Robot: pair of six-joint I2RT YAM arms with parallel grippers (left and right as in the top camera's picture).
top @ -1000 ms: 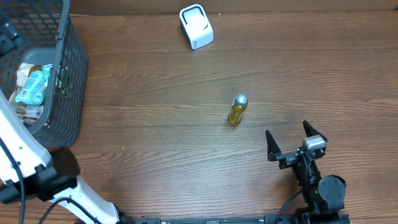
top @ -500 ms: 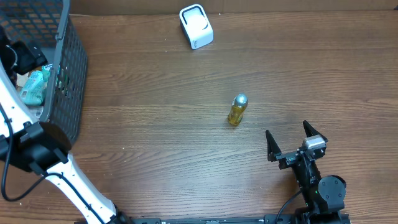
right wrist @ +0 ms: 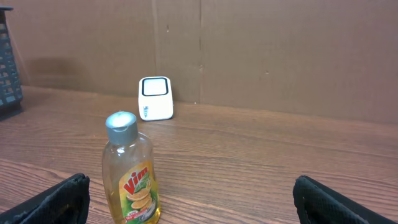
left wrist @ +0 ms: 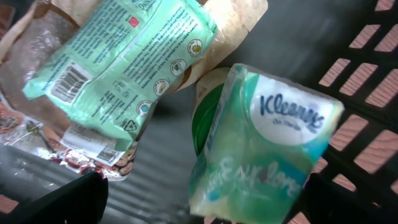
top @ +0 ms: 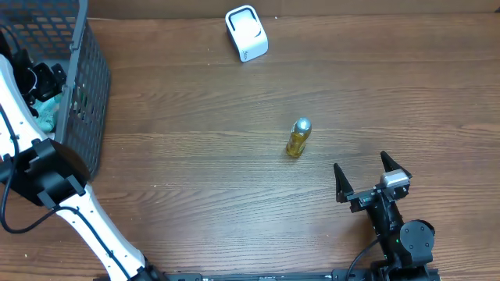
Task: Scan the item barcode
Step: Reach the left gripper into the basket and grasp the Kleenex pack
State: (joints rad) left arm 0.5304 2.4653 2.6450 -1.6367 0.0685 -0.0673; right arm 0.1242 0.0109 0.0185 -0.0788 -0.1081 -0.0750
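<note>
Left fingers [left wrist: 65,202] wide over Kleenex pack [left wrist: 267,149]; label legible wrist view only

Left wrist view, inside basket [left wrist: 311,43].
- Fingers [left wrist: 59,199]: dark tips in lower left and lower right corners, set wide apart, nothing gripped.
- Tissue pack [left wrist: 267,149]: right of centre, green and white, "Kleenex" lettering, tilted, slightly blurred. Sits between the tips; contact cannot be told.
- Packet [left wrist: 124,56]: pale green, upper left, printed side up, barcode [left wrist: 67,82] at its left end.
- Brown bag [left wrist: 233,15]: under the packet, reaching the top edge.
- Green round lid [left wrist: 204,121]: partly hidden behind the tissue pack.
- Basket wall: dark mesh at right, brown showing through the openings.
</note>
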